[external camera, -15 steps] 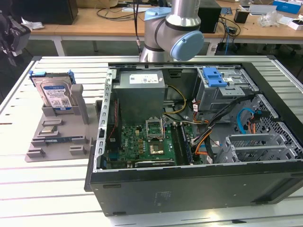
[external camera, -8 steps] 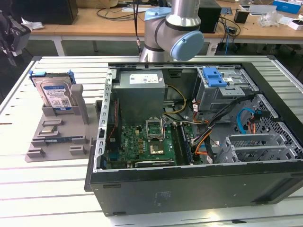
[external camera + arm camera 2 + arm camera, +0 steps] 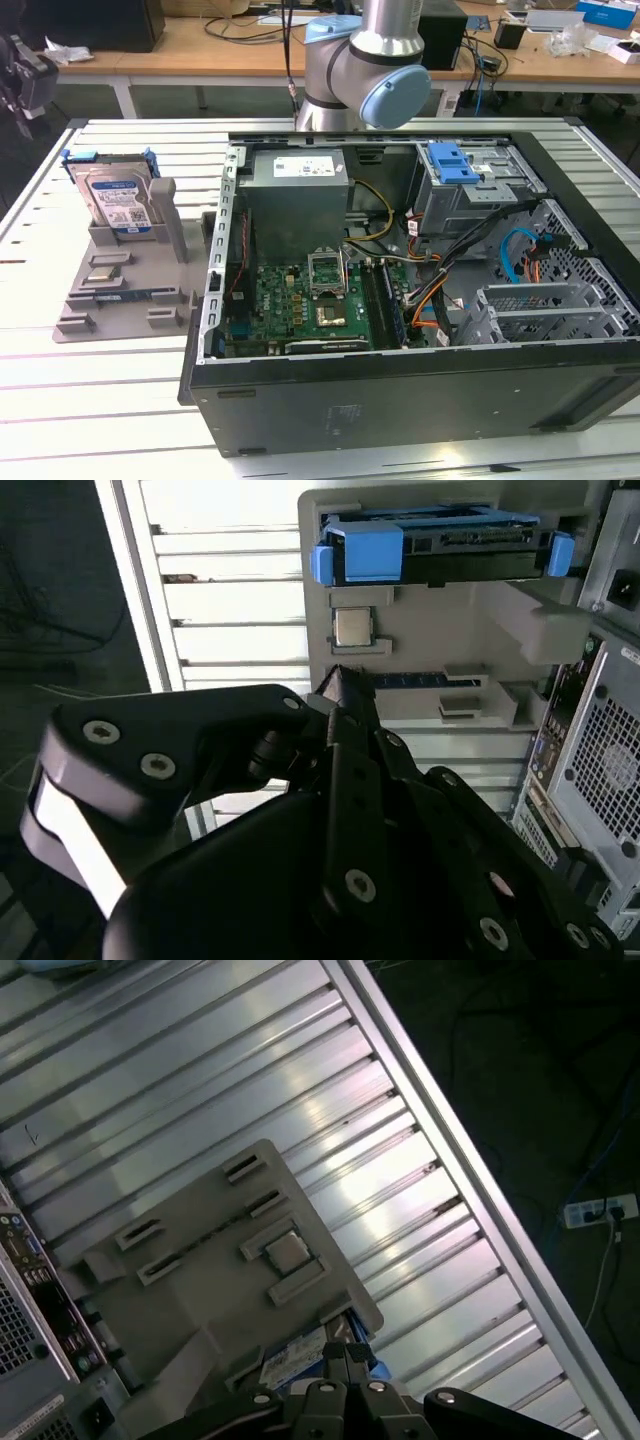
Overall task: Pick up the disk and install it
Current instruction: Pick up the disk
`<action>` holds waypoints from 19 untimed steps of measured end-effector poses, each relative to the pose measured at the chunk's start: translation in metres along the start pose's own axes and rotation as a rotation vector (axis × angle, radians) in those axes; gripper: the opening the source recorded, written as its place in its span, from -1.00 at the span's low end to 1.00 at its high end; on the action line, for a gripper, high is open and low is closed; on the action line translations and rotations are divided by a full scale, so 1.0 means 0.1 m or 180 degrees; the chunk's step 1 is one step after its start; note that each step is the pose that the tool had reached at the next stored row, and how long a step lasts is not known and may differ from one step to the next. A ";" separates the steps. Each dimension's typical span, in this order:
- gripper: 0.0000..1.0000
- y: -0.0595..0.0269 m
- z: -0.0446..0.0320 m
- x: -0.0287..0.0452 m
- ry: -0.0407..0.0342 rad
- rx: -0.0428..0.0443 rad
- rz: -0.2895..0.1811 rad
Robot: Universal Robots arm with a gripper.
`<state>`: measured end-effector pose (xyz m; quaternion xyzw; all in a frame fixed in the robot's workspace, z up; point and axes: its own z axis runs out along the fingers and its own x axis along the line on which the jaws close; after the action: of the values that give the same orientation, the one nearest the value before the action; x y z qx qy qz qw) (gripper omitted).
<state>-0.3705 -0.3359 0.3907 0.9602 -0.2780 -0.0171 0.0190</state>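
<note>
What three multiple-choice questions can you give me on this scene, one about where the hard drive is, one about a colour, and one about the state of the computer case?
1. Where is the hard drive?
A. Standing in the grey holder beside the computer case
B. Inside the case
C. On the wooden desk

2. What colour are the drive's rails?
A. Red
B. Yellow
C. Blue

3. How is the case?
A. Shut, side panel on
B. Open, circuit board showing
C. Upside down and shut

Answers:
1 A: the exterior view shows it upright in the holder, to the exterior view's left of the case.
2 C: blue rails frame it in the second wrist view.
3 B: the board lies in plain sight in the exterior view.
</note>
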 end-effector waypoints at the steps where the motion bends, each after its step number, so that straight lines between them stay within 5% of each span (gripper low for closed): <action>1: -0.79 0.000 0.000 0.000 -0.0003 0.0001 0.0077; 19: -0.79 0.000 0.001 0.000 -0.0023 -0.0002 0.0815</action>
<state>-0.3705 -0.3359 0.3906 0.9168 -0.3984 -0.0181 0.0203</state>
